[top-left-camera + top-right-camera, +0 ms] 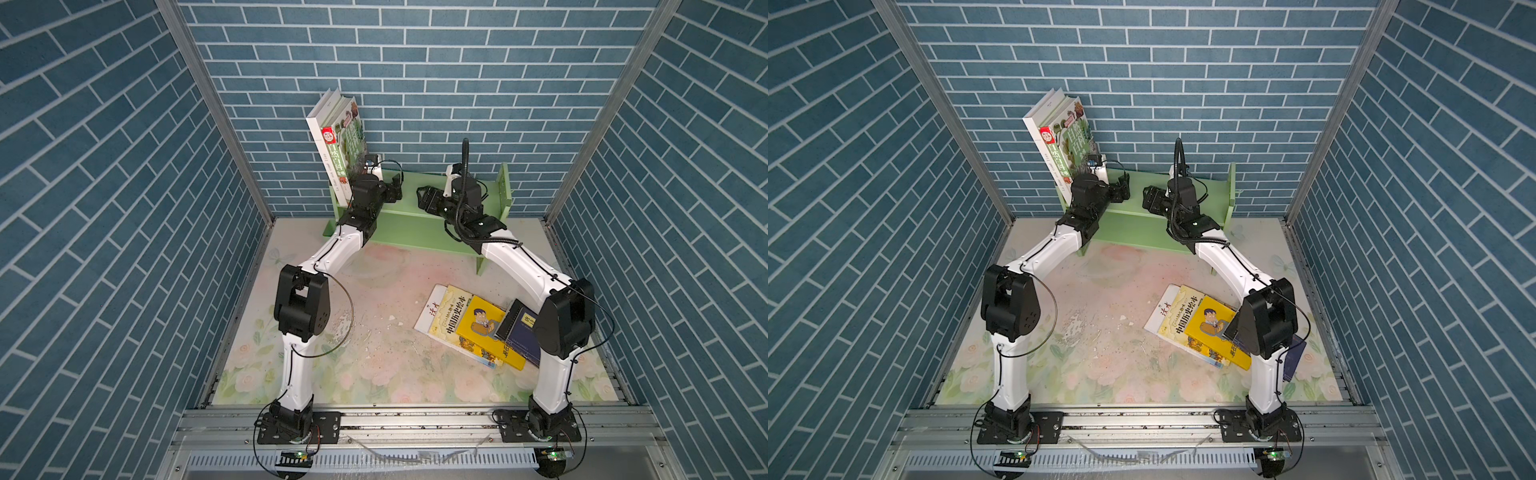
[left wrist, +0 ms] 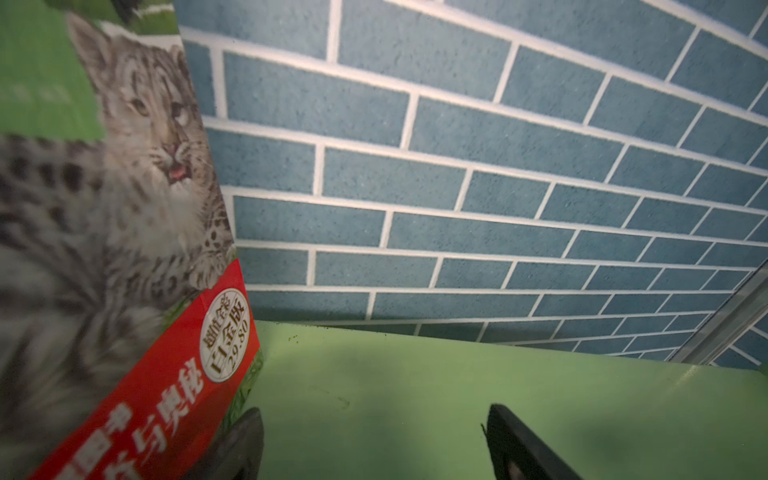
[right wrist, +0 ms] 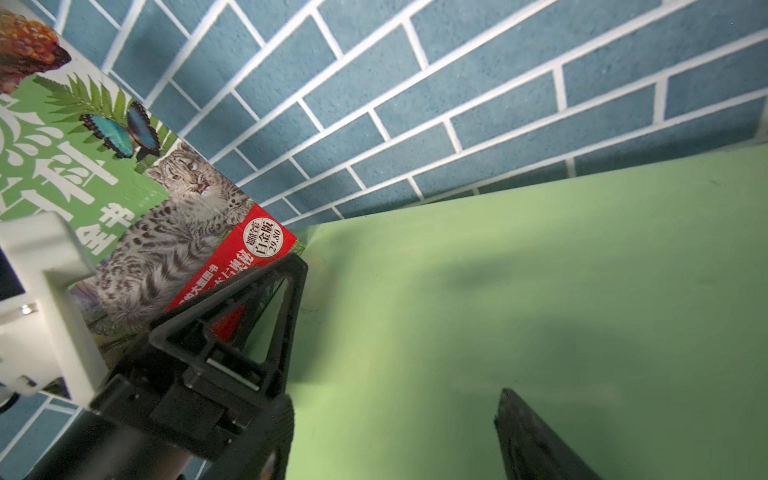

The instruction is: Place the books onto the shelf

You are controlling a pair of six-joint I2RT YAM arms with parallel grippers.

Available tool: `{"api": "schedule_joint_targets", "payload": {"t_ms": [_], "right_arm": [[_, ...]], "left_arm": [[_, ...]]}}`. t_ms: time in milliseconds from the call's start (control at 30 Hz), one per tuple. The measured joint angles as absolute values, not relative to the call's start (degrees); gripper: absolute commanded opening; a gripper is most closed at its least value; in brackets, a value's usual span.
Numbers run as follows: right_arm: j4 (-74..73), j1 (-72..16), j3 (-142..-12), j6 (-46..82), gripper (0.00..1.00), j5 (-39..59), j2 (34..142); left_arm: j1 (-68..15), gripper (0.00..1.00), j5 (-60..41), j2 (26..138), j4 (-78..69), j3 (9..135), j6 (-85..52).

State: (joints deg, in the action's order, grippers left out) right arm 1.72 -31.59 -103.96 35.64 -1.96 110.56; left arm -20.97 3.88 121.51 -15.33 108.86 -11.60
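Observation:
The light green shelf (image 1: 411, 226) stands against the back wall. At the left end of its top board two books lean left: a plain white one (image 1: 322, 137) and the green-and-red nature encyclopedia (image 1: 351, 137), whose cover fills part of the left wrist view (image 2: 124, 208). My left gripper (image 1: 397, 187) hangs open just right of the encyclopedia, with bare shelf board (image 2: 415, 395) between its fingers. Facing it, my right gripper (image 1: 426, 199) is open over the same board (image 3: 540, 291). Several books lie piled on the table: thin white (image 1: 430, 309), pale yellow (image 1: 453, 316), cartoon-man yellow (image 1: 484, 324), black (image 1: 515, 320), navy (image 1: 525, 340).
Blue brick walls (image 1: 415, 62) close in the back and both sides. The shelf's right side panel (image 1: 505, 191) stands just beyond the right arm. The right arm's elbow (image 1: 565, 320) hangs over part of the book pile. A metal rail (image 1: 415, 419) runs along the front.

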Motion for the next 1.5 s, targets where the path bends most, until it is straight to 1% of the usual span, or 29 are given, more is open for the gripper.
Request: {"api": "schedule_joint_targets", "payload": {"t_ms": [167,200,267,300,333,367,633,800,967,1133,1500], "right_arm": [[1.72,-31.42,-103.96,35.64,0.77,-1.96,110.56],[1.72,-31.42,-103.96,35.66,0.77,-1.96,110.56],[1.72,-31.42,-103.96,35.66,0.77,-1.93,110.56],[1.72,-31.42,-103.96,35.66,0.77,-1.91,110.56],[1.72,-31.4,-103.96,35.66,0.77,-1.91,110.56],[1.74,-31.38,-103.96,35.66,0.77,-1.85,110.56],[1.74,-30.83,-103.96,35.62,0.77,-1.69,110.56],[1.76,-30.3,-103.96,35.62,0.77,-1.58,110.56],[1.56,-29.93,-103.72,35.53,0.77,-1.5,110.56],[0.38,-29.54,-102.94,35.48,0.77,-1.45,110.34],[-0.27,-29.34,-101.8,35.46,0.76,-1.28,109.67]], "left_arm": [[-21.08,0.87,6.13,121.51,-17.26,108.55,-11.53],[-21.15,0.91,6.83,121.51,-18.09,108.31,-11.38],[-21.32,0.91,8.25,121.64,-18.96,108.25,-10.85],[-21.34,0.94,8.95,121.69,-19.22,108.29,-10.61],[-21.34,0.99,9.61,121.91,-19.4,108.51,-10.22],[-21.37,1.0,10.26,122.23,-19.55,108.88,-9.87],[-21.32,1.0,16.34,125.19,-20.4,110.91,-7.53],[-21.45,1.0,17.52,125.38,-20.53,111.18,-7.44],[-22.13,1.0,21.32,125.43,-20.43,111.28,-7.64],[-22.61,1.0,24.38,125.43,-20.47,111.28,-8.8],[-23.07,1.0,26.81,125.34,-21.71,111.31,-15.55]]}}
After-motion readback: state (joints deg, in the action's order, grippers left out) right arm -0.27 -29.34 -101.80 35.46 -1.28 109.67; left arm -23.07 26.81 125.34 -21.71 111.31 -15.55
